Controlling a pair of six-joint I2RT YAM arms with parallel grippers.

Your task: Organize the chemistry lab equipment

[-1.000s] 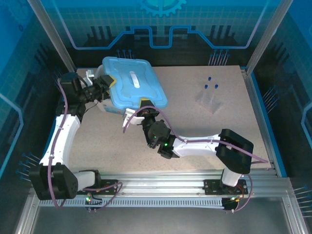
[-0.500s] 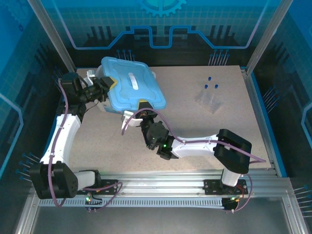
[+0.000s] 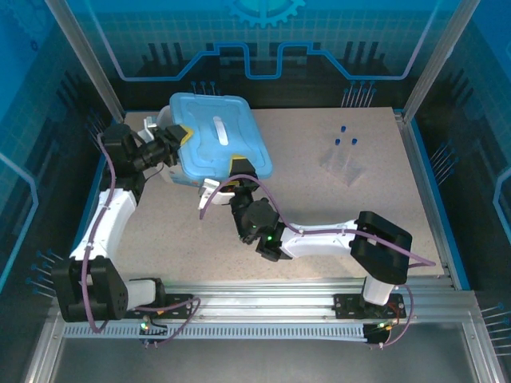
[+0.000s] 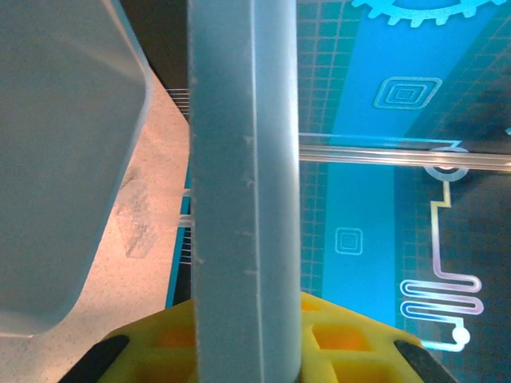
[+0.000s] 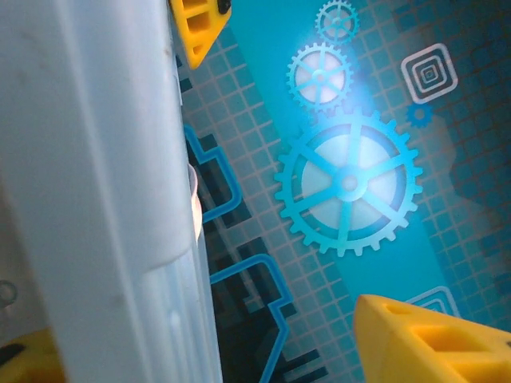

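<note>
Top external showed the left gripper [image 3: 165, 148] at the 9 o'clock edge of the light-blue lid [image 3: 219, 140], which lay over the white bin [image 3: 170, 173] at about 11 o'clock on the table [image 3: 319, 215]. In the left wrist view the lid's rim ran straight up between the yellow fingers with no gap to either side, so that tool looked clamped on the rim. At the lid's 5 o'clock corner sat the right gripper [image 3: 237, 169]. Its own camera showed one yellow finger close against the pale rim of the lid and the other standing well off toward 4 o'clock, so its jaws were apart and held nothing. Further right, at about 2 o'clock on the table, three blue-capped tubes [image 3: 345, 140] stood upright in a clear rack [image 3: 343, 166], well apart from the bin and from both arms (what lay under the lid could not be made out). The step in hand looked to be the handling of the lid, most likely getting it off the bin so the equipment could go inside, though seating it could not be ruled out. If it was coming off, the next move called for the left arm to raise it level and carry it clear without dragging the bin. The right arm would then need to steady the box or reach toward 2 o'clock for the tubes.
</note>
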